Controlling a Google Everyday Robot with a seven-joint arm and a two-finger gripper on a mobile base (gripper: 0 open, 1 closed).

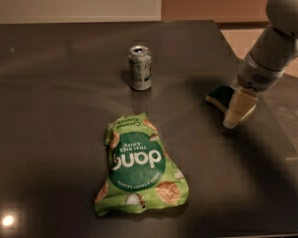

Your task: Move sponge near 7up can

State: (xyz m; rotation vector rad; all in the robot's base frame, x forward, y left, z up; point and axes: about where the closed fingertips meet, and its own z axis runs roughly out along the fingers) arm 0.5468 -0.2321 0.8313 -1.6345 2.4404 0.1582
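The 7up can (140,67) stands upright on the dark table, at centre back. The sponge (219,95), dark green on top with a pale edge, lies flat at the right side of the table, well to the right of the can. My gripper (238,110) hangs from the grey arm at the upper right and points down at the table right beside the sponge, on its near right side, hiding part of it. The gripper's cream tip is close to the table surface.
A large light-green chip bag (141,167) lies flat in front of the can, at centre front. The table's right edge (268,98) runs just past the sponge and gripper. A bright light reflection shows at the front left corner (7,220).
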